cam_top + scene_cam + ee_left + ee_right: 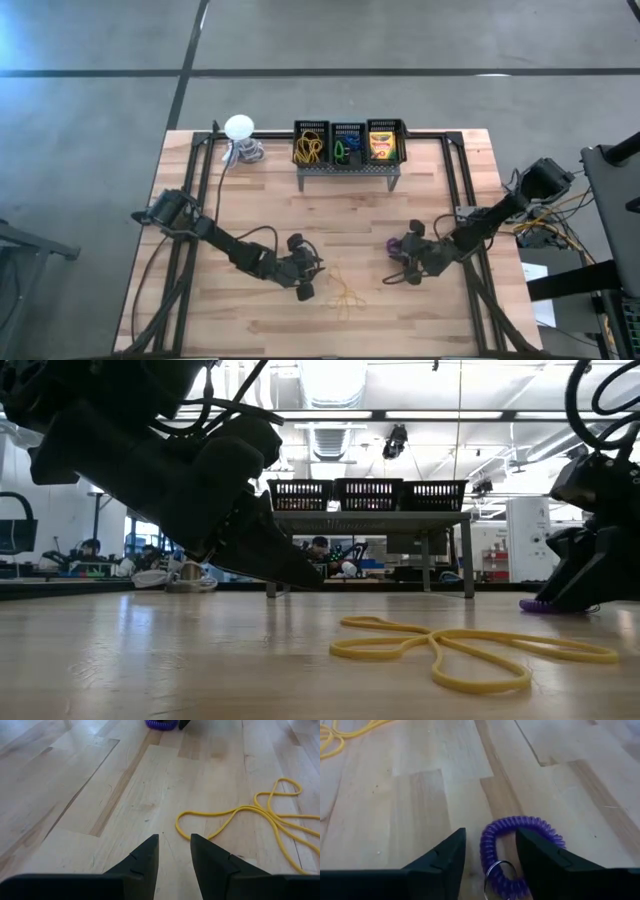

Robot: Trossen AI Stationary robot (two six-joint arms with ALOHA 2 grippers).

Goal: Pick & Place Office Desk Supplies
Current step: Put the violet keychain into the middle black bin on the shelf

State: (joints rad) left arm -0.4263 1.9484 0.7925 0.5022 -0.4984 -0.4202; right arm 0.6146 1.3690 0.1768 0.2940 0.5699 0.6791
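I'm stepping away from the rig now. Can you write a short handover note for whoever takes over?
Left claw: open, empty, low over the table beside the loose yellow bands.
Right claw: open, fingers on either side of the purple coil, not closed on it.
Done: the bins on the stand already hold yellow bands, green and blue items and a crayon box.
Left: grasp and bin the coil, then the loose bands.

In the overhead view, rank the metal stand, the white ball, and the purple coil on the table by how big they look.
1. metal stand
2. white ball
3. purple coil, partly hidden by the right hand, so its place is less sure.
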